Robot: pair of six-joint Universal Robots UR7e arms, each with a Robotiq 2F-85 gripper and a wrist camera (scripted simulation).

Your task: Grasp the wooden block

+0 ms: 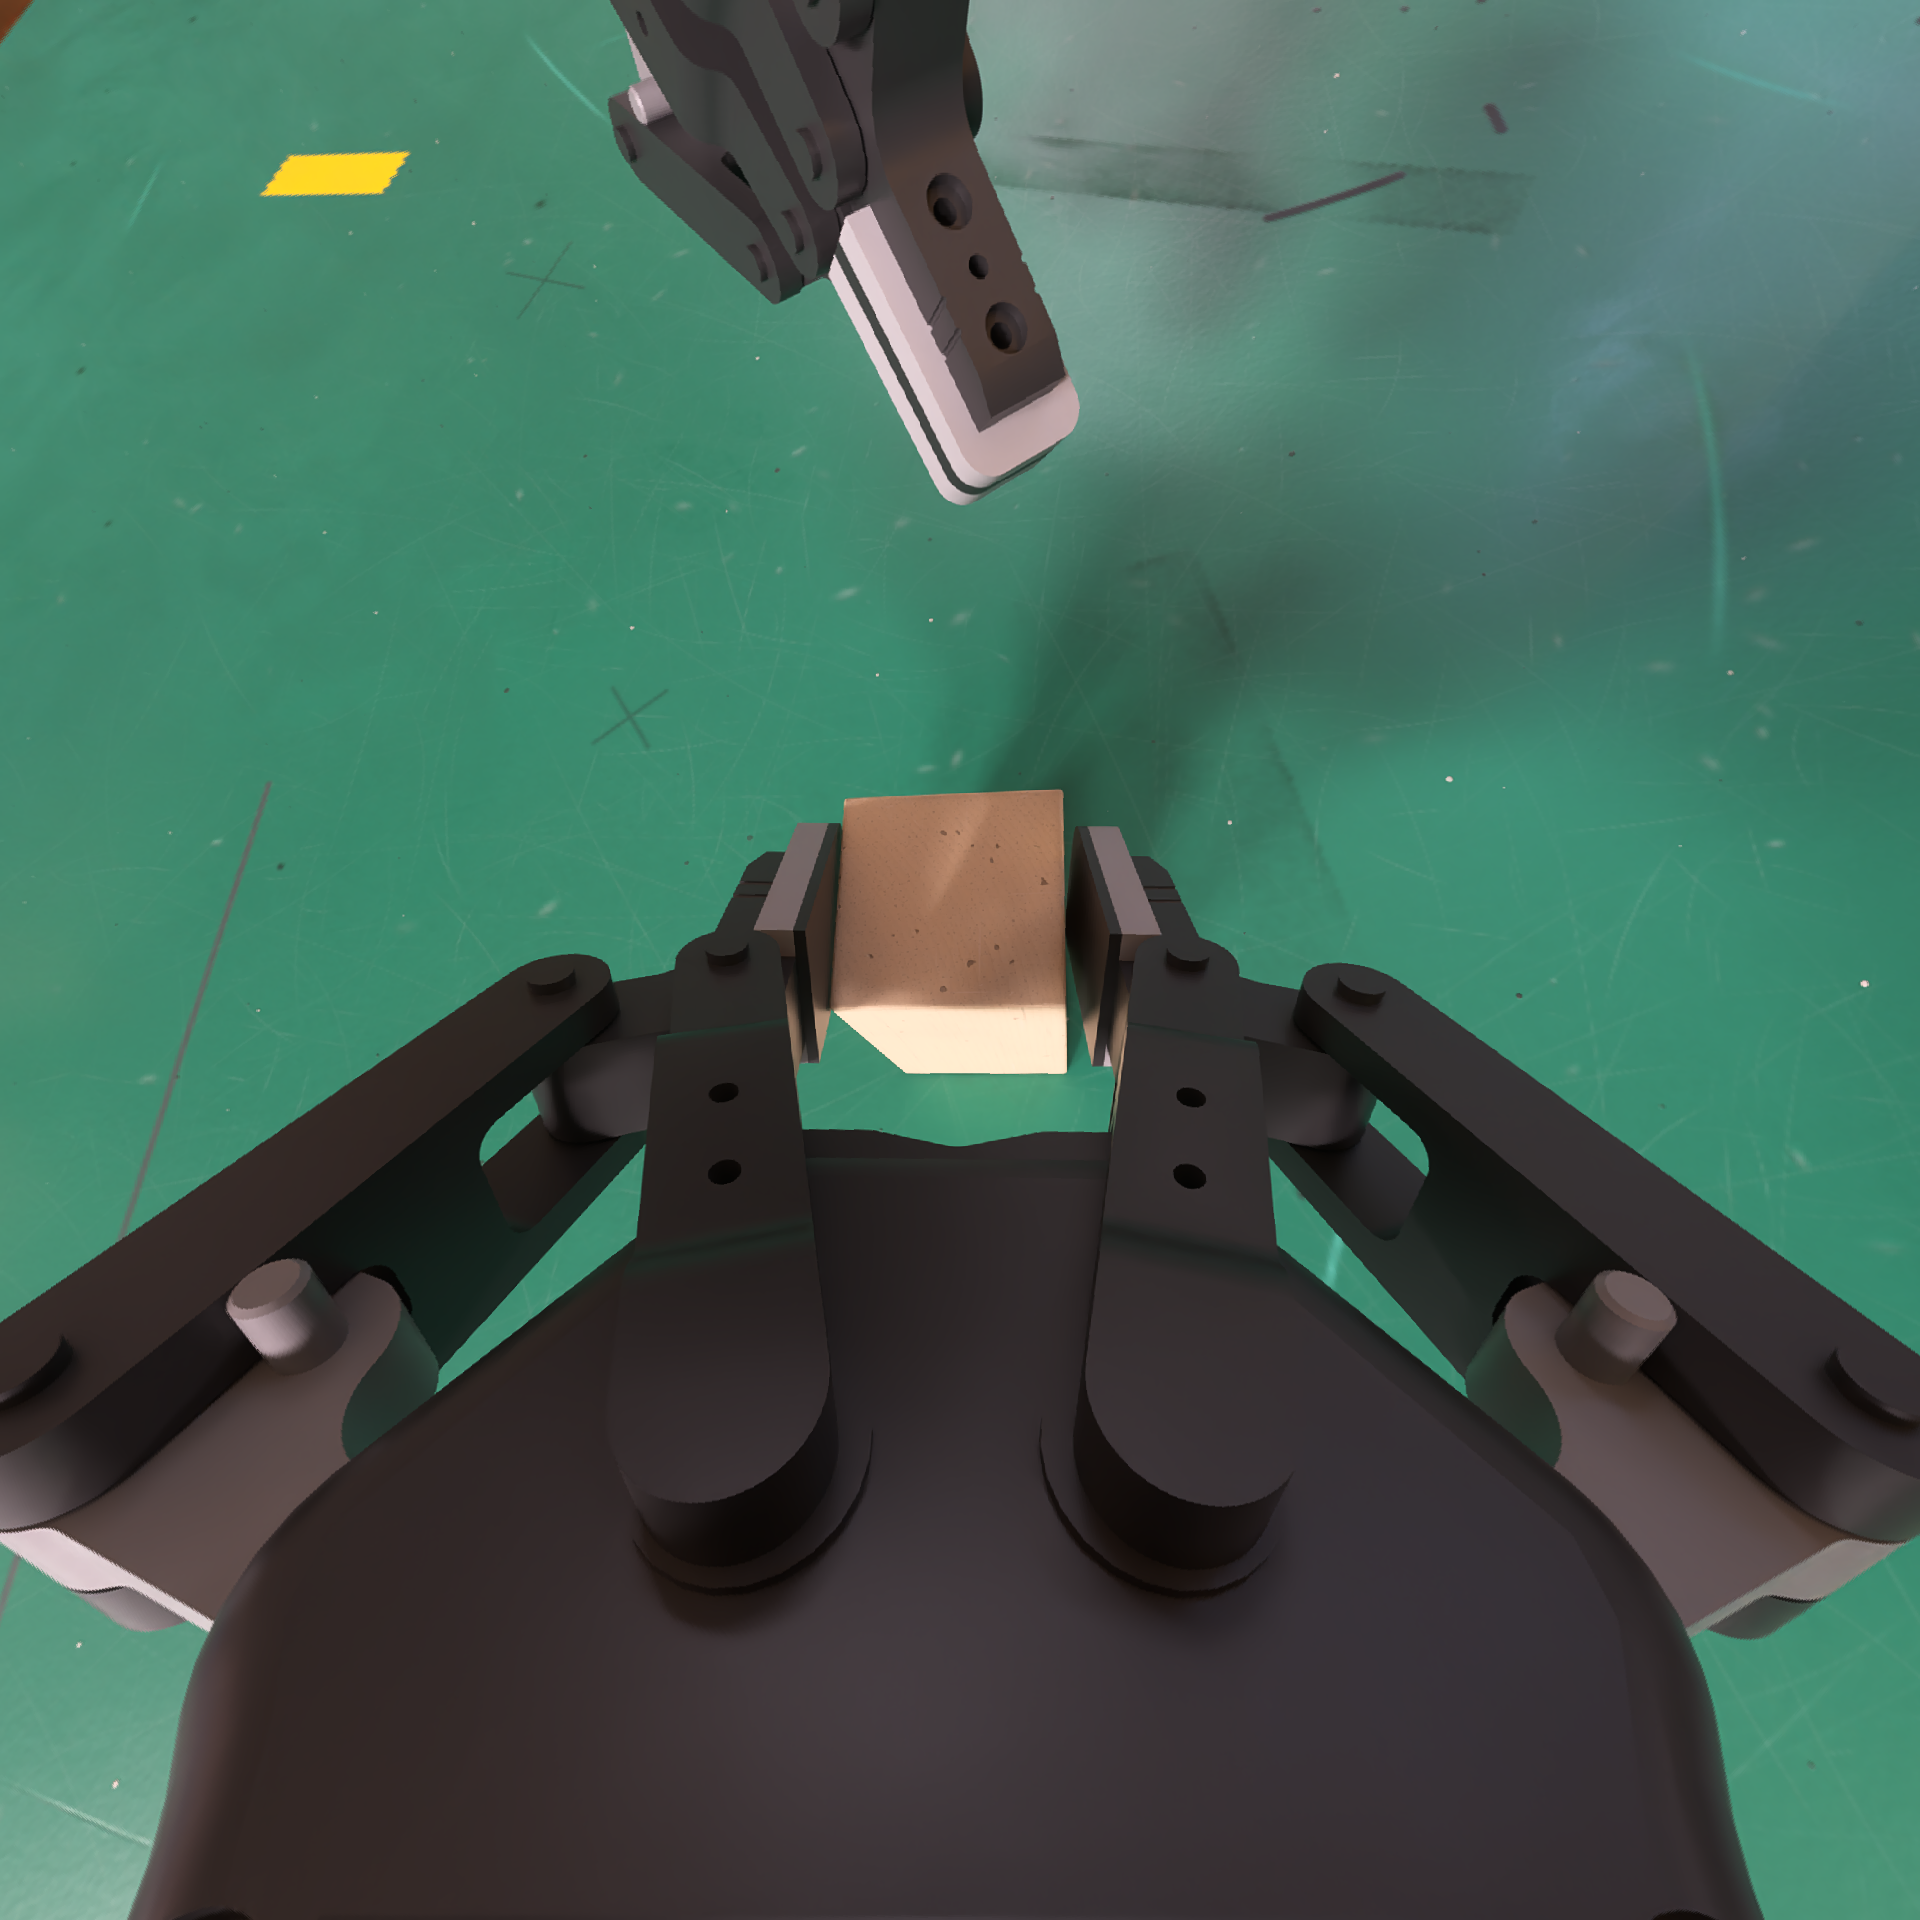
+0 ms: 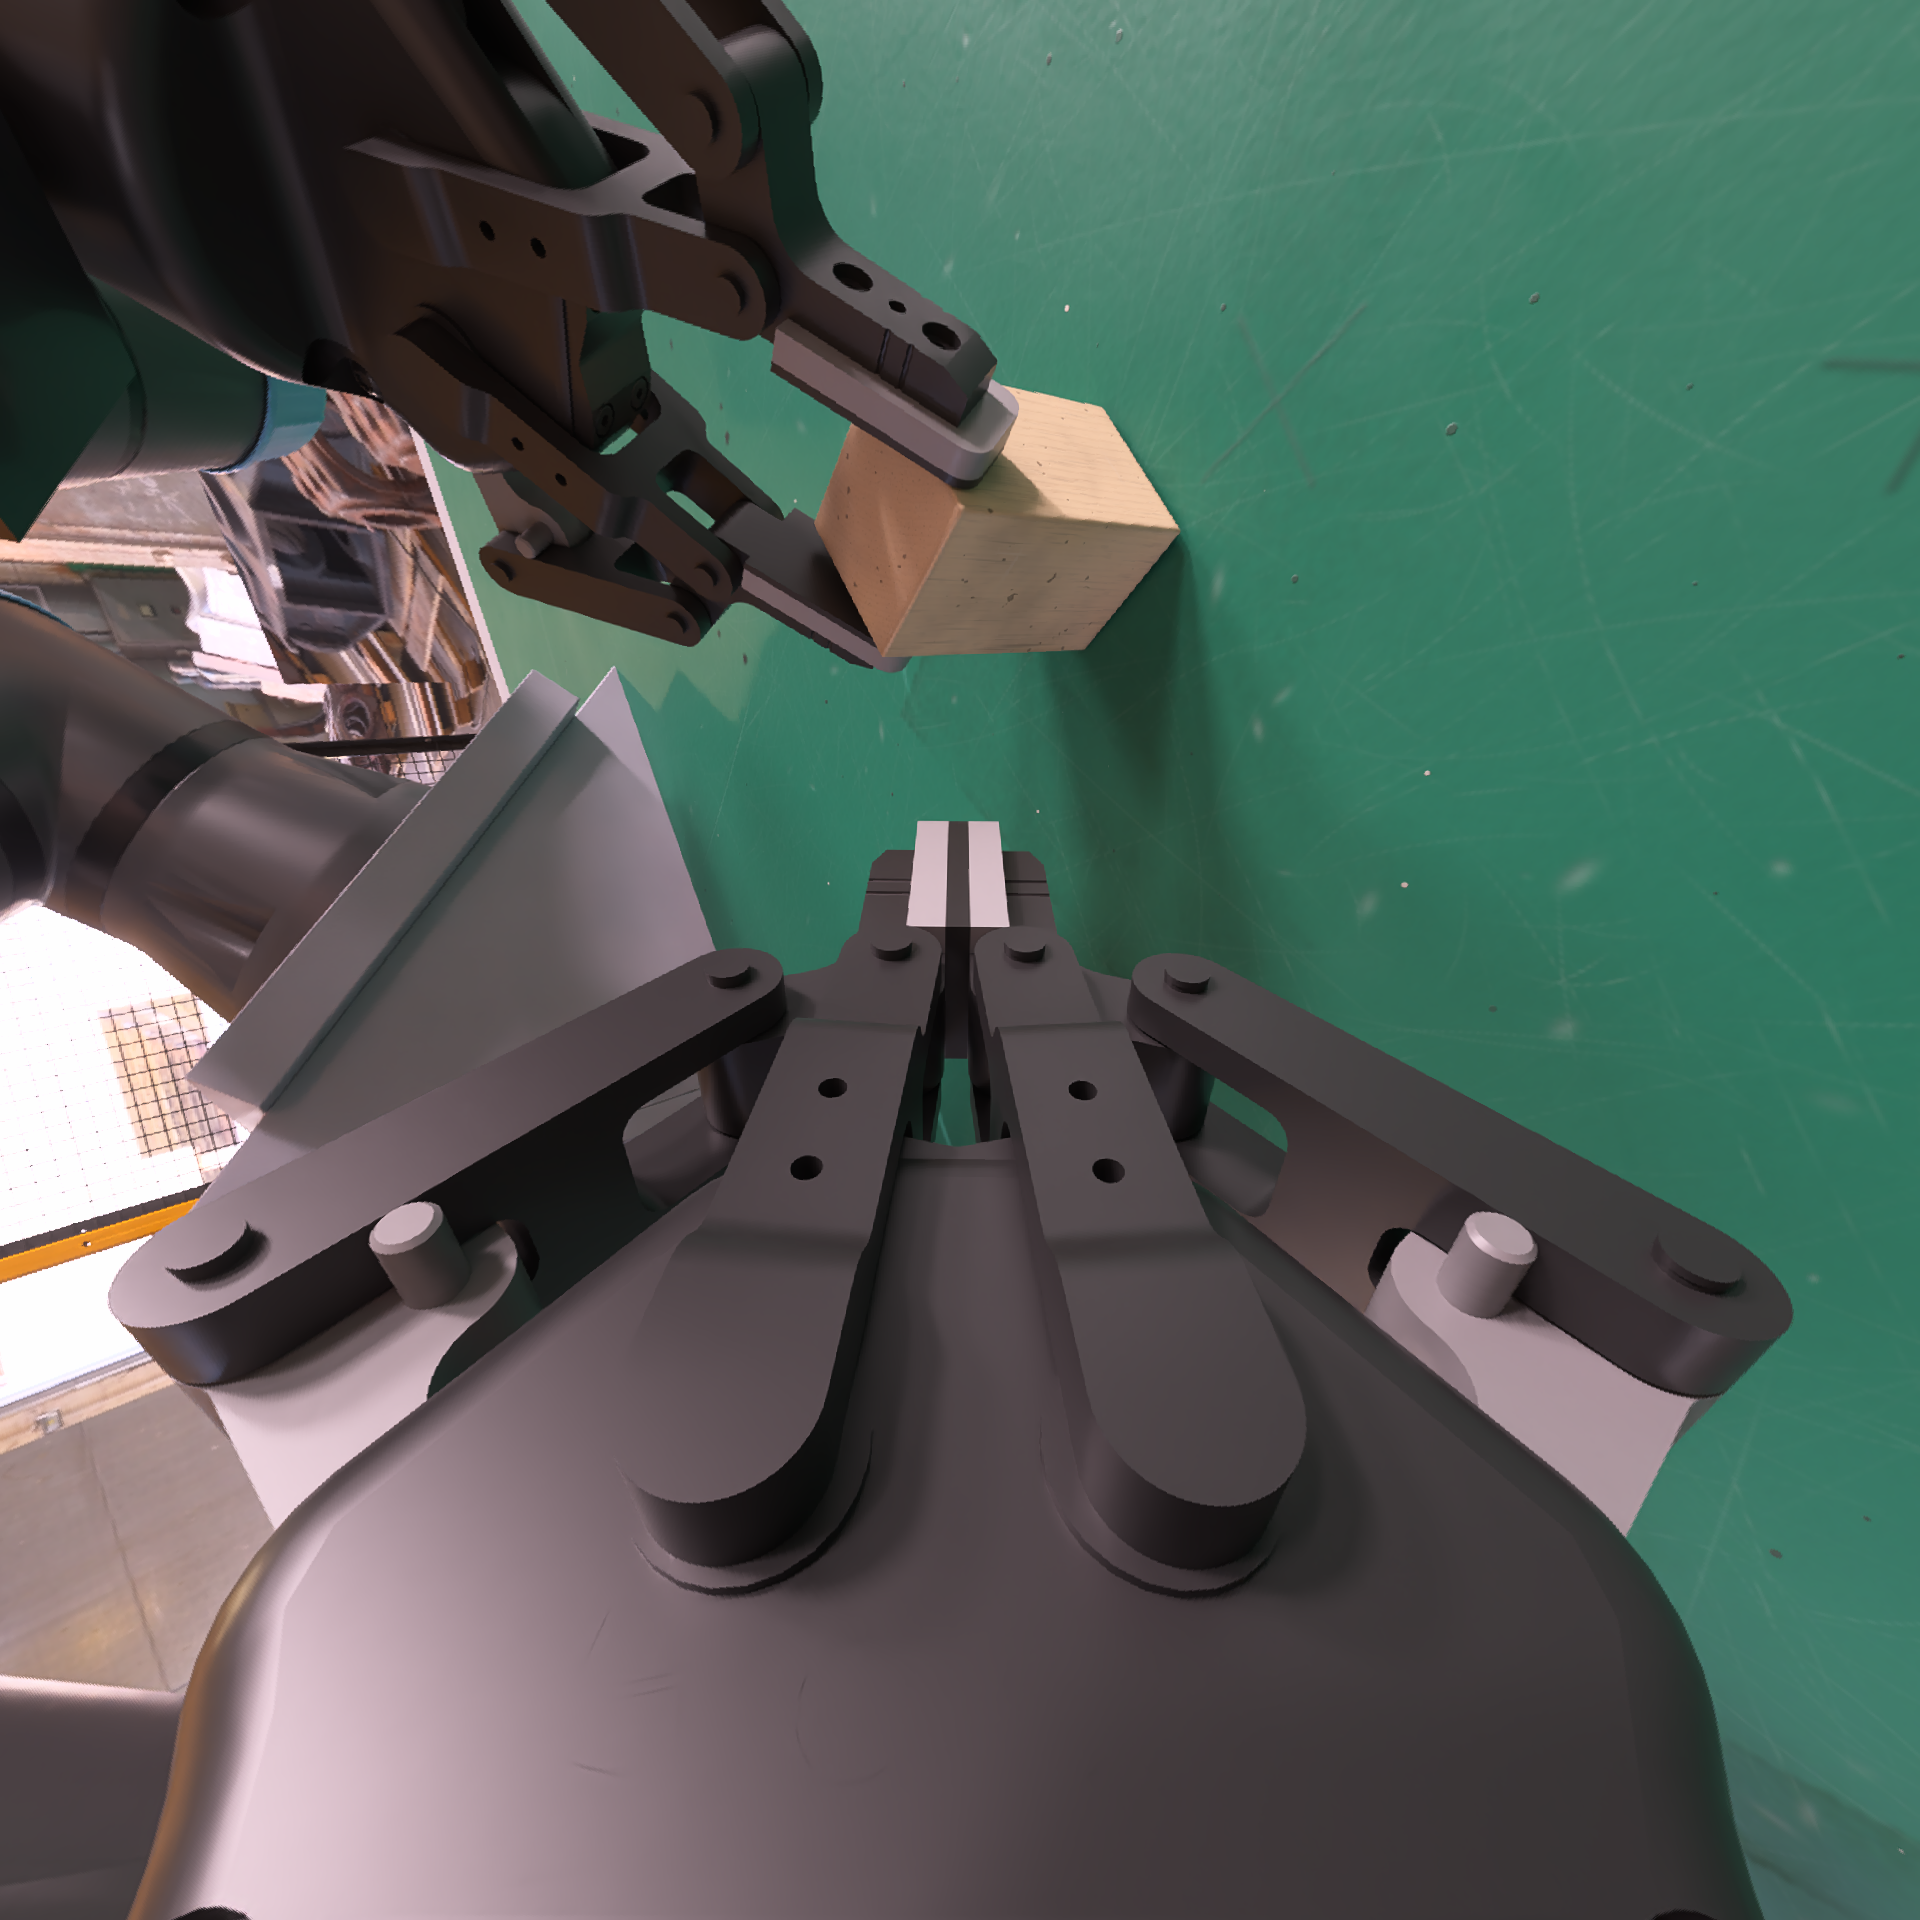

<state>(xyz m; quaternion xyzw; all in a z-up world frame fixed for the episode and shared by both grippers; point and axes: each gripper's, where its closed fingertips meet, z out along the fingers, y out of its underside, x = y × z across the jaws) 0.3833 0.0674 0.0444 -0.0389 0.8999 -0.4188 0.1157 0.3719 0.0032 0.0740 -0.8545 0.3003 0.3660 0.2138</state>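
Observation:
The wooden block (image 1: 951,914) is a pale cube on the green mat (image 1: 416,520). In the left wrist view my left gripper (image 1: 951,862) has one finger on each side of it, with the pads against its two side faces. The right wrist view shows the same block (image 2: 1029,561) resting on the mat, held between the left gripper's (image 2: 920,535) fingers. My right gripper (image 2: 956,873) is shut and empty, with its pads pressed together, and hovers a short way from the block. It also shows in the left wrist view (image 1: 987,457), beyond the block.
A yellow patch (image 1: 335,174) lies on the mat at the far left. A grey metal plate (image 2: 468,883) and the left arm's links (image 2: 208,831) stand at the mat's edge, left of my right gripper. The mat carries scratches and pen marks.

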